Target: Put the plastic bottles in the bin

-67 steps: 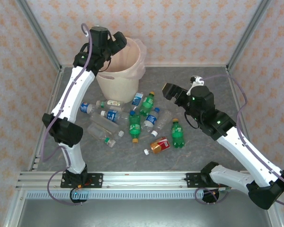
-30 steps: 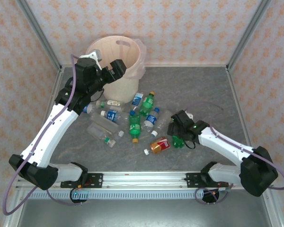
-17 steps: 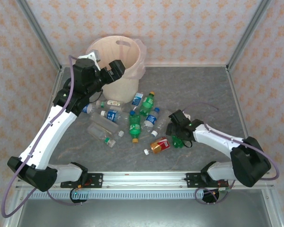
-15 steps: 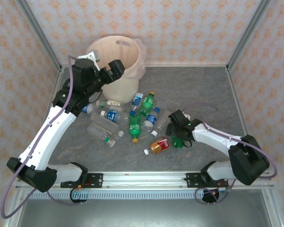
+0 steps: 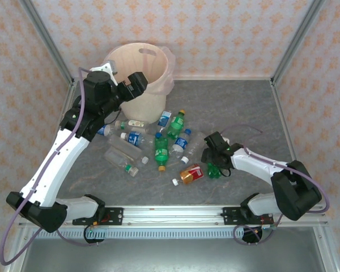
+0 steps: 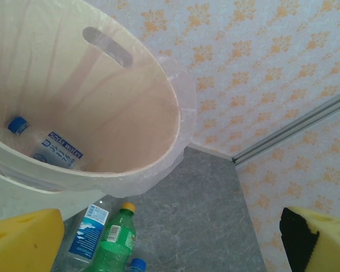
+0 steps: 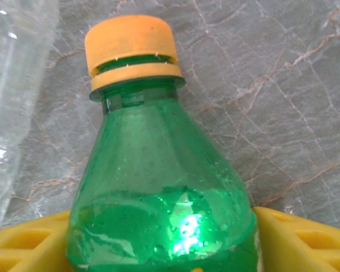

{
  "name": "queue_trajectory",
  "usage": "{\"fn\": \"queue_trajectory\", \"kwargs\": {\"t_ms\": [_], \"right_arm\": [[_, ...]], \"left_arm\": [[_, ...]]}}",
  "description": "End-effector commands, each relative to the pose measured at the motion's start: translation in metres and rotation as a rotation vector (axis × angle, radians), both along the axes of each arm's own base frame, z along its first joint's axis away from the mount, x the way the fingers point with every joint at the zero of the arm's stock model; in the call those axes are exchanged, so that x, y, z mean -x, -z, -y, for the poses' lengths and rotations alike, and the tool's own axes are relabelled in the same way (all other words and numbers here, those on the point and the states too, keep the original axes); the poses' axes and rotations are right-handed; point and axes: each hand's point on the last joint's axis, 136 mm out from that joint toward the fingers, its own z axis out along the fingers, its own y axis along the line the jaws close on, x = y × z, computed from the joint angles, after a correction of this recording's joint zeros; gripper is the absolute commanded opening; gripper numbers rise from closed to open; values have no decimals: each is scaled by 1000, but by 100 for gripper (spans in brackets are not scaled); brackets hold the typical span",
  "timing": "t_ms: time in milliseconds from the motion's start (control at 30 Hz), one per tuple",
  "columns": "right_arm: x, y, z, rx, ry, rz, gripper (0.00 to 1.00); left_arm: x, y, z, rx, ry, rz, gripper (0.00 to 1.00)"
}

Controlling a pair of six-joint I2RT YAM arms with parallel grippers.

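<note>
Several plastic bottles lie in a loose cluster mid-table: green ones with yellow caps [image 5: 160, 152] [image 5: 177, 123], clear ones with blue labels [image 5: 135, 137] and a red-orange one [image 5: 191, 174]. My right gripper [image 5: 211, 161] is low on the table, its yellow fingers [image 7: 306, 238] pressed against both sides of a lying green bottle [image 7: 158, 187]. The cream bin [image 5: 143, 105] stands at the back left, with one clear blue-capped bottle [image 6: 45, 146] inside it. Beside the bin's near rim hovers my left gripper [image 5: 137, 84], open and with nothing in it.
A metal frame and patterned walls enclose the grey table [image 5: 243, 107]. The rail [image 5: 170, 214] with the arm bases runs along the near edge. A clear blue-labelled bottle [image 6: 86, 232] and a green one [image 6: 114, 241] lie just in front of the bin.
The right arm has come down onto the green bottle, and its fingers have closed in against it. The left gripper has drawn back from over the bin to its near side, staying open.
</note>
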Motion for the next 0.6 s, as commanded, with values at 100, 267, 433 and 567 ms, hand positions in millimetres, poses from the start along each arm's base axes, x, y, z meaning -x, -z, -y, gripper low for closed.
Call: {"fn": "queue_trajectory", "kwargs": {"t_ms": [100, 267, 433, 567], "right_arm": [[3, -2, 12, 33, 18, 10, 66], [-1, -15, 16, 39, 35, 51, 62], [-13, -44, 18, 20, 69, 149, 58], [-22, -75, 18, -15, 90, 250, 57]], "left_arm": [[4, -5, -2, -16, -1, 15, 99], [3, -5, -2, -14, -1, 15, 99], [4, -1, -4, -24, -9, 4, 99], [5, 1, -6, -37, -18, -6, 99]]}}
